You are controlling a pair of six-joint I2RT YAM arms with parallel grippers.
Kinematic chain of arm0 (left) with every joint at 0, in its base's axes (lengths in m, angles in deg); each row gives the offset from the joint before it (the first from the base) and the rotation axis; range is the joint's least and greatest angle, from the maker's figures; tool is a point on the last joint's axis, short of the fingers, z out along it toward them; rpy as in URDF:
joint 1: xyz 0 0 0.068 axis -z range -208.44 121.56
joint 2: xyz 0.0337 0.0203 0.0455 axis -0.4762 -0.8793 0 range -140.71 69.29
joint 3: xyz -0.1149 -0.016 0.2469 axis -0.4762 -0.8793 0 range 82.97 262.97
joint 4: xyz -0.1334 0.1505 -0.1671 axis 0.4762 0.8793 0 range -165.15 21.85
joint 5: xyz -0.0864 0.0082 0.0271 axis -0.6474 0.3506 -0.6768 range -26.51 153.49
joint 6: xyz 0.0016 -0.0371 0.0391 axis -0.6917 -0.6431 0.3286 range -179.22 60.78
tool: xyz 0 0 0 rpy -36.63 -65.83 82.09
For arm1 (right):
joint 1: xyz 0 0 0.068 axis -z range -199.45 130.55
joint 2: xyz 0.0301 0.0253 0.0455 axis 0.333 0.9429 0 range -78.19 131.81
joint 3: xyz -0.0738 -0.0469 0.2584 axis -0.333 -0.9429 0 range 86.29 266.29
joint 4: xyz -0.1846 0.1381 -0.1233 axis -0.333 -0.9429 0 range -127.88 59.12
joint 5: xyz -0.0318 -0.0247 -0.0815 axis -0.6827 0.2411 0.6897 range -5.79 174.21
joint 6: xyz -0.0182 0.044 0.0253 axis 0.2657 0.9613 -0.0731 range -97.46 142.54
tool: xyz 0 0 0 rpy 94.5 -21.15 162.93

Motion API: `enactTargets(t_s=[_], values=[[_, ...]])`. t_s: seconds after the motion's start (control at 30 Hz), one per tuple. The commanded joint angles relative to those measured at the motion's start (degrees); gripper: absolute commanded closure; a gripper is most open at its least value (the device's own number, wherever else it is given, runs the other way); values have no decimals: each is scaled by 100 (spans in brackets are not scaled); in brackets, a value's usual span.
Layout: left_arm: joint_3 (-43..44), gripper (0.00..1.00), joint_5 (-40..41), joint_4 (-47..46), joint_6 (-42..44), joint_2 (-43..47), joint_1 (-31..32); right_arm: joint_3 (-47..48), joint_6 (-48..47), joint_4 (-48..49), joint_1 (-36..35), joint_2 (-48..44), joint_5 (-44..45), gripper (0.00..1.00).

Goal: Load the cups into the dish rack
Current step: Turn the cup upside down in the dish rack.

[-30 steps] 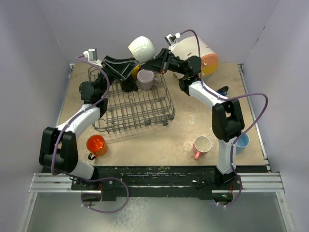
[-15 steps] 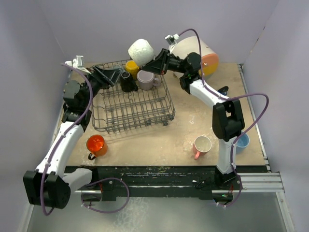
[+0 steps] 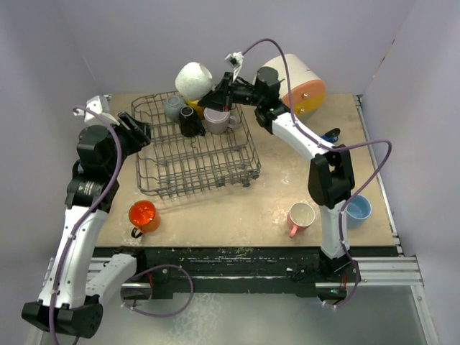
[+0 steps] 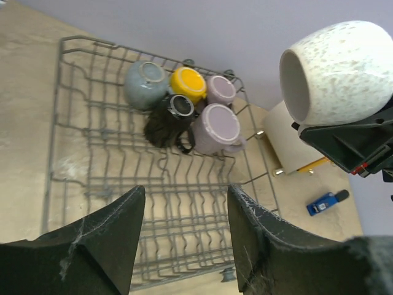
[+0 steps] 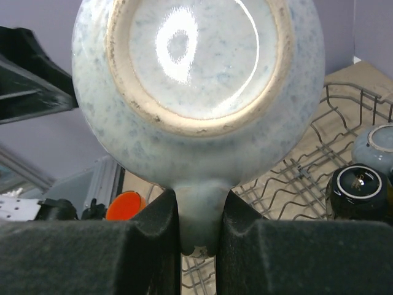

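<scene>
The right end effector [image 5: 199, 230] is pinching the handle of the white speckled ceramic mug [image 5: 196, 80], which is hanging on its side above the far edge of the grey wire dish rack [image 3: 198, 164]. The left end effector [image 4: 184, 200] is standing wide and empty at the rack's left rim.

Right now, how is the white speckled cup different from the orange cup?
The white speckled cup hangs tipped sideways, its handle pinched by the right gripper; the orange cup stands upright on the table. The white one is up by the dish rack's far side; the orange one sits by its near left corner. Both have handles.
</scene>
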Motion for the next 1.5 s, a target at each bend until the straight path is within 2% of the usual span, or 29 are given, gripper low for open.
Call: enactTargets(t_s=[0.0,0.17,0.33,0.63,0.93,1.23,1.47], values=[[256,41,737,595,241,514,-32,704,-1111,-477,-345,10,567,100],[283,42,963,690,297,704,-32,1084,-1413,-803,-636,412,1120,100],[573,41,876,1211,337,779,-32,1658,-1818,-1092,-1082,942,1740,100],[369,41,999,1376,556,1126,-32,2413,-2573,-1222,-1563,1819,3225,100],[66,41,1144,1504,221,1351,-35,2975,-2916,-1098,-1782,2511,4250,100],[137,41,1237,1720,214,1237,-32,3557,-3142,-836,-1871,3289,4945,100],[225,41,1238,1741,380,1097,-32,3583,-3402,-536,-1940,3572,5206,100]])
